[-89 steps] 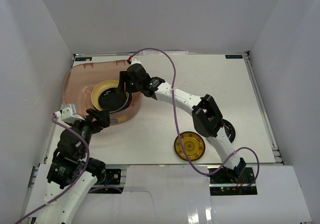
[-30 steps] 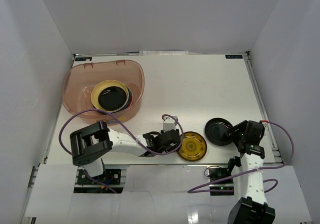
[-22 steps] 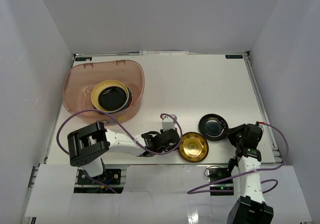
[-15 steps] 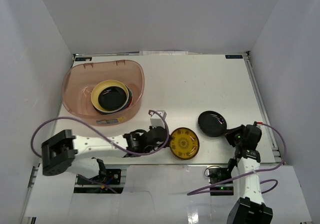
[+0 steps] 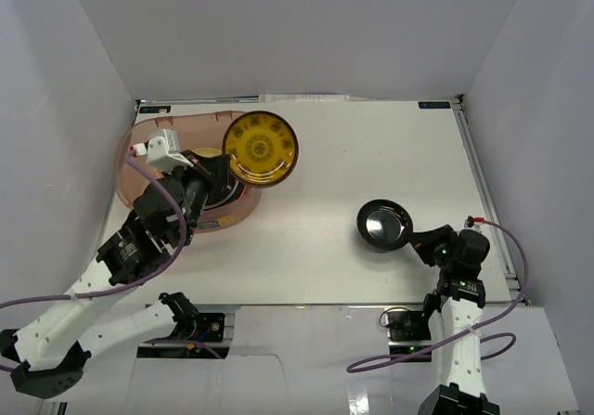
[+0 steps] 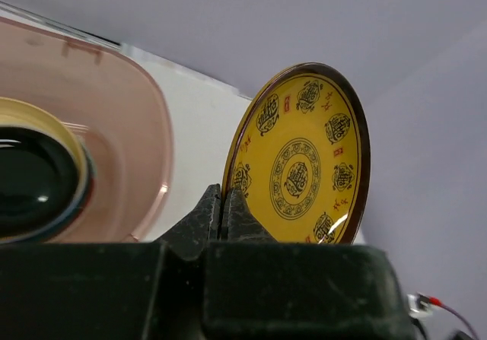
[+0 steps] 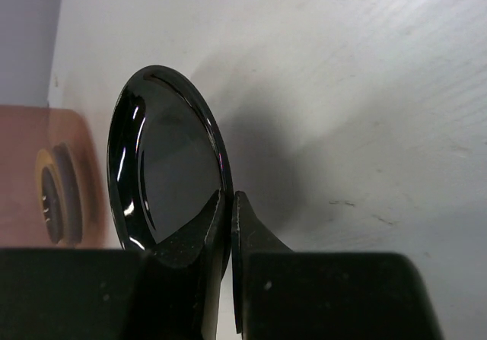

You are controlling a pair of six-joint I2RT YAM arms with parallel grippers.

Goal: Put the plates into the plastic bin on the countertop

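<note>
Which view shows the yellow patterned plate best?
Left wrist: the yellow patterned plate is large, right of centre, pattern legible, rim pinched by the left gripper. Top external shows it small, by the plastic bin. Right wrist misses it.

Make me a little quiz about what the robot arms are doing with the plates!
1. True or false: the left gripper is shut on the yellow patterned plate.
2. Which plate does the right gripper hold? A) blue B) black C) lime green
3. Fill in: the stacked plates lie inside the plastic ____.
Key: 1 true; 2 B, the black plate; 3 bin.
</note>
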